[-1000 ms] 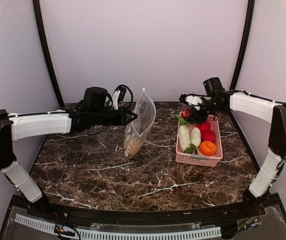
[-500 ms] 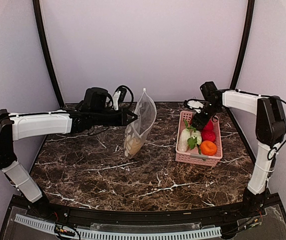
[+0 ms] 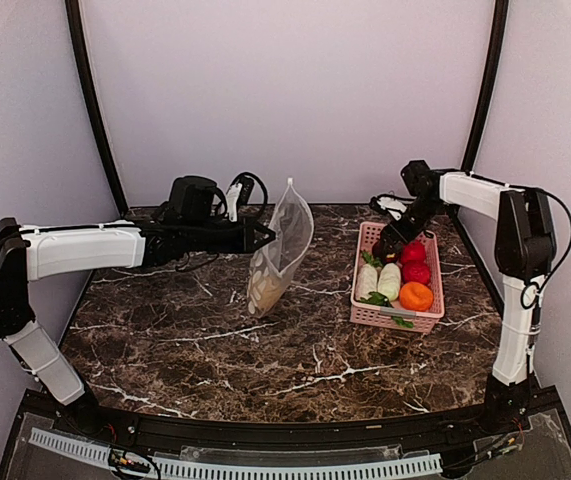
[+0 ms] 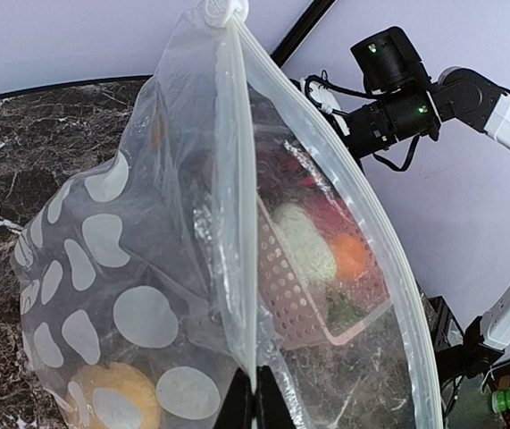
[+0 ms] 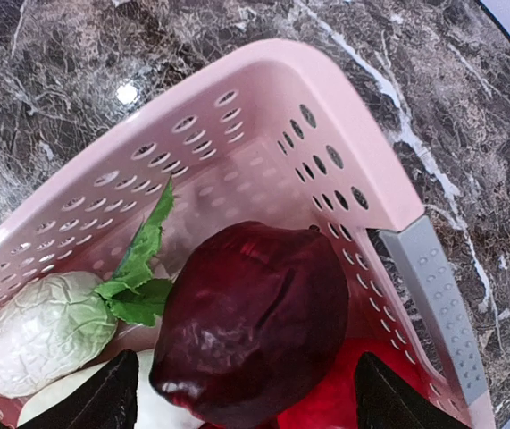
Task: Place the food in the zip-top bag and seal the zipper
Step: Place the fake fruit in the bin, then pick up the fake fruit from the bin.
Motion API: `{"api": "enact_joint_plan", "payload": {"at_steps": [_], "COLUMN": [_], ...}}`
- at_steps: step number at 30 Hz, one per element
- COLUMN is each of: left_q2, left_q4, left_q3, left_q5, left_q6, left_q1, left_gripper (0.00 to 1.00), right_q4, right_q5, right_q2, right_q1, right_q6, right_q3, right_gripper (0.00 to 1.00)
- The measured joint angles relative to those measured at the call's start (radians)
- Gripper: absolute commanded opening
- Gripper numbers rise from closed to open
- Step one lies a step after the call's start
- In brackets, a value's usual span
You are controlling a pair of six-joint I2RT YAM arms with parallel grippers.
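The zip-top bag (image 3: 283,245) hangs upright over the table, its mouth edge pinched by my left gripper (image 3: 265,236), which is shut on it. In the left wrist view the left gripper (image 4: 256,407) grips the zipper (image 4: 246,179) strip, and a yellowish piece (image 4: 116,400) lies at the bag's bottom. My right gripper (image 5: 247,398) is open over the far end of the pink basket (image 5: 326,116), its fingers on either side of the dark purple piece (image 5: 255,313). Two white radishes (image 3: 377,282), two red balls (image 3: 414,262) and an orange (image 3: 415,296) lie in the basket (image 3: 357,300).
The basket sits on the right half of the marble table (image 3: 215,350). The bag hangs left of it, with a gap of table between them. Black frame posts (image 3: 95,110) and pale walls close in the back and sides.
My right gripper has dropped to the basket's far end and its jaws have spread wider around the dark purple piece. The left arm and the bag have stayed still.
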Motion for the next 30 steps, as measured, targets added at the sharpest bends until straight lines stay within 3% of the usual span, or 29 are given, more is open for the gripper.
{"api": "enact_joint_plan", "payload": {"at_steps": [8,21,30], "left_q2": [0.0,0.0,0.0], "left_q4": [0.0,0.0,0.0], "left_q3": [0.0,0.0,0.0], "left_q5": [0.01,0.007,0.001], "left_q6": [0.0,0.0,0.0], "left_q1": [0.0,0.0,0.0], "left_gripper": [0.01,0.01,0.01], "right_q4": [-0.024,-0.03,-0.033], "right_q5": [-0.079,-0.08,-0.075], "right_q2": [0.0,0.103,0.122], "right_q1": [-0.01,-0.01,-0.01], "right_q6": [0.054,0.169,0.23], "right_q3": [0.031,0.082,0.11], "right_gripper": [0.81,0.77,0.59]}}
